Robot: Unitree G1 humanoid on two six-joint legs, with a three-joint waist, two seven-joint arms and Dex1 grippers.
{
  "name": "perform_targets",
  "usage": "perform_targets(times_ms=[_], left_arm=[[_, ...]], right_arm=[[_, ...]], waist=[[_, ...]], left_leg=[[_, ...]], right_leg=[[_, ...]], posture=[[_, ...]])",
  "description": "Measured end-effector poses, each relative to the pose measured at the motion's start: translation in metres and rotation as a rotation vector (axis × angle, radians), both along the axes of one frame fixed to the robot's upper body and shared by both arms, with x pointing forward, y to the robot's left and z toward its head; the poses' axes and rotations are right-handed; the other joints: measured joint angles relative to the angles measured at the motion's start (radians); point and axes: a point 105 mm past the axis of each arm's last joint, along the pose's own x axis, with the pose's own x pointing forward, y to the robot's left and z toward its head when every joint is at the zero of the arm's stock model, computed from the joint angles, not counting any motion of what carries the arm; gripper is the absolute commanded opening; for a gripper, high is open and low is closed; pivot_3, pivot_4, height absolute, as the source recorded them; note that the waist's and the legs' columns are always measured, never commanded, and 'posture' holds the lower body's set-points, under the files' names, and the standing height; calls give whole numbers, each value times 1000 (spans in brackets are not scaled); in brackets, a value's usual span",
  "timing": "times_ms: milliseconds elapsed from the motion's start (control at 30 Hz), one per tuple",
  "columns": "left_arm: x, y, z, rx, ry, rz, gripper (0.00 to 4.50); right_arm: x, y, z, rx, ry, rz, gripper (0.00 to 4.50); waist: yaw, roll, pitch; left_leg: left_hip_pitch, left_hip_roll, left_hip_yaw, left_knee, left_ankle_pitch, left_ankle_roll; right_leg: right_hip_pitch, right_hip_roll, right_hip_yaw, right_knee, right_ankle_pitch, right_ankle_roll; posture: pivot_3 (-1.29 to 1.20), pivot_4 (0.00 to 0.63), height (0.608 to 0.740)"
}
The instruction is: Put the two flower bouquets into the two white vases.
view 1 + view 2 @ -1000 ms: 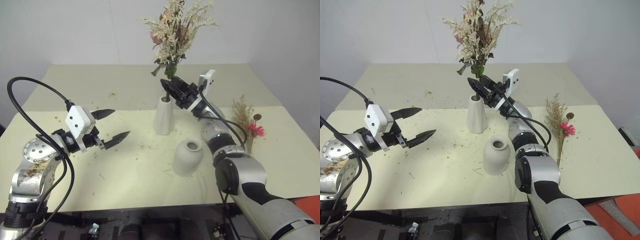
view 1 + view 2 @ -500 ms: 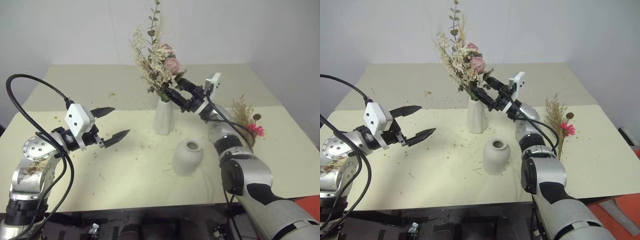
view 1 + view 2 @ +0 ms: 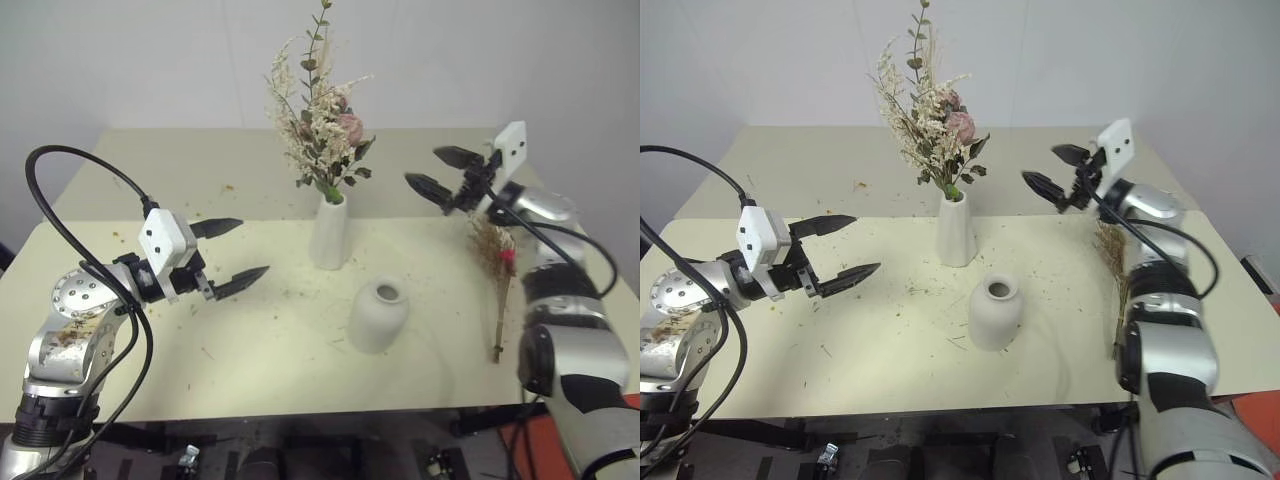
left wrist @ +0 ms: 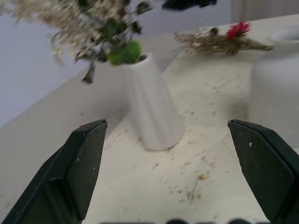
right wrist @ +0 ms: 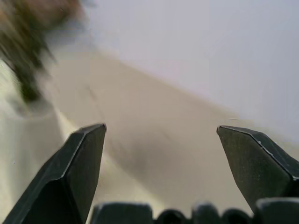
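Cream bouquet upright in tall vase, between both grippers' spread, empty fingers.

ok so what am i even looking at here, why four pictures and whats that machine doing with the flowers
It is a two-armed robot, and each arm ends in a gripper of two black fingers. Two pictures come from cameras in its head, looking down over a cream table. The other two come from cameras on its wrists, looking out between the fingers.

The left gripper hangs open above the table, holding nothing. The right gripper is also open and empty, up in the air above the second bunch.

On the table, a tall white vase already holds the cream and pink bouquet. A short round vase stands empty in front of it. The tan grass bunch with a pink-red flower lies flat near the right arm, not yet in a vase.
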Motion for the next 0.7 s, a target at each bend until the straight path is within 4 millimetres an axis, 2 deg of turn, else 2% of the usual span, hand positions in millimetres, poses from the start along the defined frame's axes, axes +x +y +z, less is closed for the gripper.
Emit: perform_targets(times_ms=[67,133,300,400,467,700], left_arm=[[-3,-4,3,14,-4,-29,4500],[-3,-10,7,15,-6,-56,4500],[-2,-27,11,16,-19,-130,4500],[-1,-33,4,27,7,-154,4500],[3,-32,-1,24,21,-150,4500],[8,-44,4,-12,-1,-193,4500]], right_arm=[[-11,-25,-8,-80,111,-105,4491],[-26,-39,-18,-166,203,-193,4491],[-62,-44,-42,-242,379,-341,4491],[-86,-66,-38,-247,497,-505,4491],[-100,-72,-37,-188,568,-559,4491],[-121,-74,-69,-142,751,-609,4491]], waist=[[3,0,0],[7,0,0],[1,1,0],[4,1,0],[10,1,0],[20,1,0]], left_leg=[[0,0,0,0,0,0],[1,0,0,0,0,0],[1,0,0,1,0,0],[1,0,-1,1,0,0],[1,0,-1,1,0,0],[1,-1,-1,2,0,0]], right_leg=[[0,0,0,0,0,0],[0,0,0,0,0,0],[0,1,2,2,0,1],[0,1,1,1,-1,1],[1,2,1,0,-1,1],[1,2,2,-1,-1,1]], posture=[[0,150,740],[0,150,740],[0,150,740],[0,150,740],[0,150,740],[0,150,740]])
